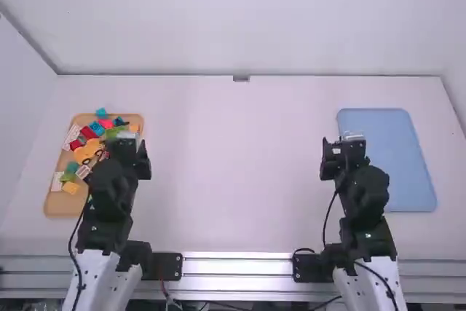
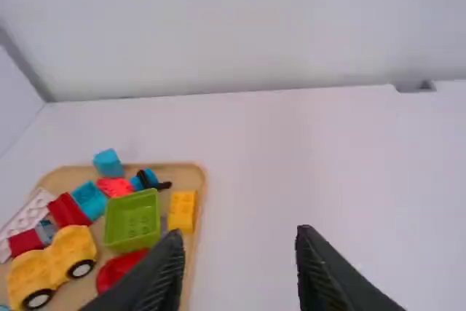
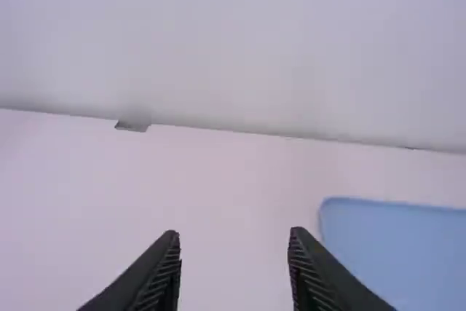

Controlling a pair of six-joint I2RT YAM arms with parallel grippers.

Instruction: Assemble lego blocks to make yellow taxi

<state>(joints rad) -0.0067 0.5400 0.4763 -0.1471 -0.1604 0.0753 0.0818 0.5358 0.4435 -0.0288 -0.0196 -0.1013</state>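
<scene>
Wooden-toned tray [image 1: 64,205], left on the worktop [image 1: 233,165]: mixed blocks, closely placed. Among them, yellow wheeled piece [image 2: 73,250], left of the green open block [image 2: 132,221]; yellow block [image 2: 183,211], towards the far right corner; teal block [image 2: 108,163], at the far rim.

Blue tray [image 1: 386,162]: right side.

Risks, as judged: a descending finger may catch the green block's wall or shove a neighbour, owing to the crowding. The teal block could be knocked out over the rim. The wheeled piece may roll or slip if pinched off-centre; studs pressed while misaligned would seat crooked.

Left tool [image 2: 239,232]: fingers wide apart, nothing between them, raised near the wooden-toned tray's right side. Right tool [image 3: 233,232]: likewise spread wide, empty, raised by the blue tray's left side.
</scene>
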